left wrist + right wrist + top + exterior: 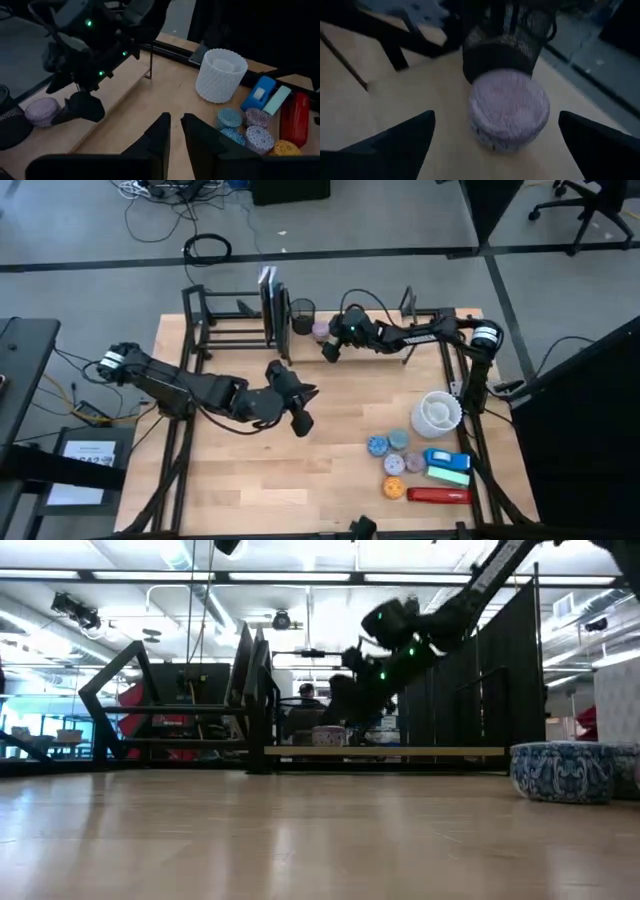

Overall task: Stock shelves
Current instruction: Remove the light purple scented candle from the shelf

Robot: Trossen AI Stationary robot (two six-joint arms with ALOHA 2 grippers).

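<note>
The shelves stand along the table's far edge: a black tube rack (225, 320) joined to a narrow pale board (425, 330). A black mesh cup (502, 50) stands on the board, and a lavender round tin (509, 112) rests on its base just to the right of it. My right gripper (496, 116) hovers open over the board, a finger on each side of the tin, well apart from it. In the low view the tin (328, 736) sits below that gripper (352, 690). My left gripper (175, 122) hangs shut over the table's middle, holding nothing.
Upright books (270, 305) stand at the right end of the rack's barred section. At the table's near right stand a white ribbed cup (437, 412), several patterned round tins (395, 455), a blue tape dispenser (445, 459), a green block (450, 476) and a red case (438, 496).
</note>
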